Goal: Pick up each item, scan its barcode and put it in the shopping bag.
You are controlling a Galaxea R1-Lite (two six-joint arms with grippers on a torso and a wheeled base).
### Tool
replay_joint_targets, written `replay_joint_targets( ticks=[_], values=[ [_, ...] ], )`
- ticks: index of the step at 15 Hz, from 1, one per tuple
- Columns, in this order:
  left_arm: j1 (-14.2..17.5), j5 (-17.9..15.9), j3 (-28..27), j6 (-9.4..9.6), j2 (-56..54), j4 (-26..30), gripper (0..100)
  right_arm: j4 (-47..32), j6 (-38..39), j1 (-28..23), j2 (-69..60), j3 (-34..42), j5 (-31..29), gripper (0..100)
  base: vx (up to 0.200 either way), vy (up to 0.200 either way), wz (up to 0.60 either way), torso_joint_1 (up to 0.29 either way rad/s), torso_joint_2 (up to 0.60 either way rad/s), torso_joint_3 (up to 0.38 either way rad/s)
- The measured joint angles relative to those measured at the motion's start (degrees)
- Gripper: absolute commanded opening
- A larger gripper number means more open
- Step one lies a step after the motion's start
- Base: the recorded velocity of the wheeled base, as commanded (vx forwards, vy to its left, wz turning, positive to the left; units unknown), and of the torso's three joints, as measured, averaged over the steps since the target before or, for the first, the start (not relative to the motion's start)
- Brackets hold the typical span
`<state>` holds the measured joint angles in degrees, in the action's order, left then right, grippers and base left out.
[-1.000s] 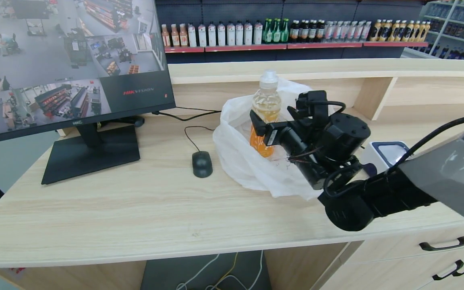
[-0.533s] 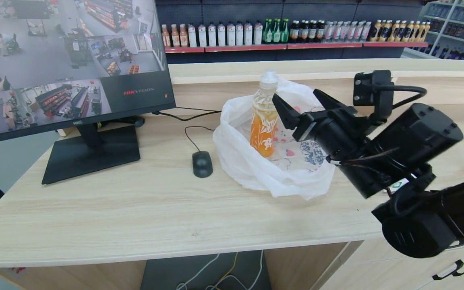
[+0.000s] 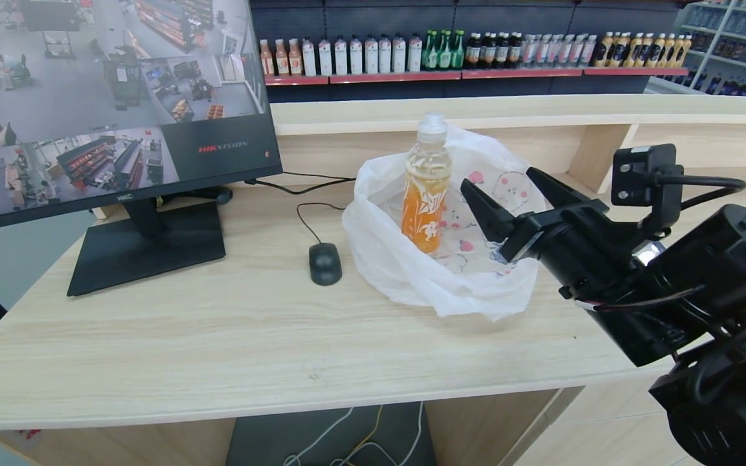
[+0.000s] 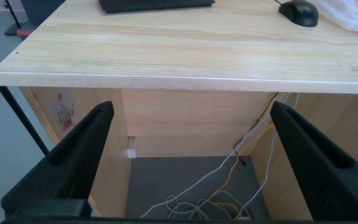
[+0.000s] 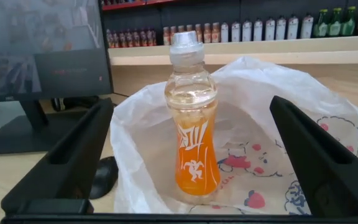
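An orange drink bottle (image 3: 426,183) with a white cap stands upright inside the white shopping bag (image 3: 412,259) on the wooden counter. My right gripper (image 3: 509,191) hangs open to the right of the bag, fingers pointing at the bottle, nothing between them. In the right wrist view the bottle (image 5: 192,124) stands in the bag (image 5: 303,124) between the spread fingers (image 5: 73,155). My left gripper (image 4: 191,155) is open, in front of the counter's front edge (image 4: 166,81), holding nothing.
A monitor (image 3: 107,97) on its stand occupies the counter's left. A black mouse (image 3: 325,263) lies just left of the bag. A raised wooden ledge (image 3: 509,110) runs behind, with shelves of bottles (image 3: 476,52) farther back. Cables (image 4: 216,193) hang under the counter.
My right gripper stayed open and drew back to the right, away from the bag. The bottle stays upright in the bag.
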<state>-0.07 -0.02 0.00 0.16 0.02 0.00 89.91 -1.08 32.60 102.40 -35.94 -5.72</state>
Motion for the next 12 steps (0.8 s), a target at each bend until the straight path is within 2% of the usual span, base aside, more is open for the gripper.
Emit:
replay_joint_targets(
  ticks=[1,7,12],
  values=[
    [0.00,0.02,0.00,-0.05,0.00,0.00,100,0.04,0.00,0.00,-0.06,-0.11,-0.13,100,-0.200,0.000,0.00,0.022,-0.01,0.002],
    [-0.04,0.02,0.00,0.06,0.00,0.00,100,-0.10,0.38,-0.46,-1.61,1.24,-0.30,100,0.000,0.000,0.00,0.000,0.00,0.000],
    [0.07,0.02,0.00,-0.09,0.00,0.00,100,-0.02,0.40,-0.66,-1.49,0.88,-0.24,100,0.000,-0.200,0.00,0.001,0.00,0.004]
  ],
)
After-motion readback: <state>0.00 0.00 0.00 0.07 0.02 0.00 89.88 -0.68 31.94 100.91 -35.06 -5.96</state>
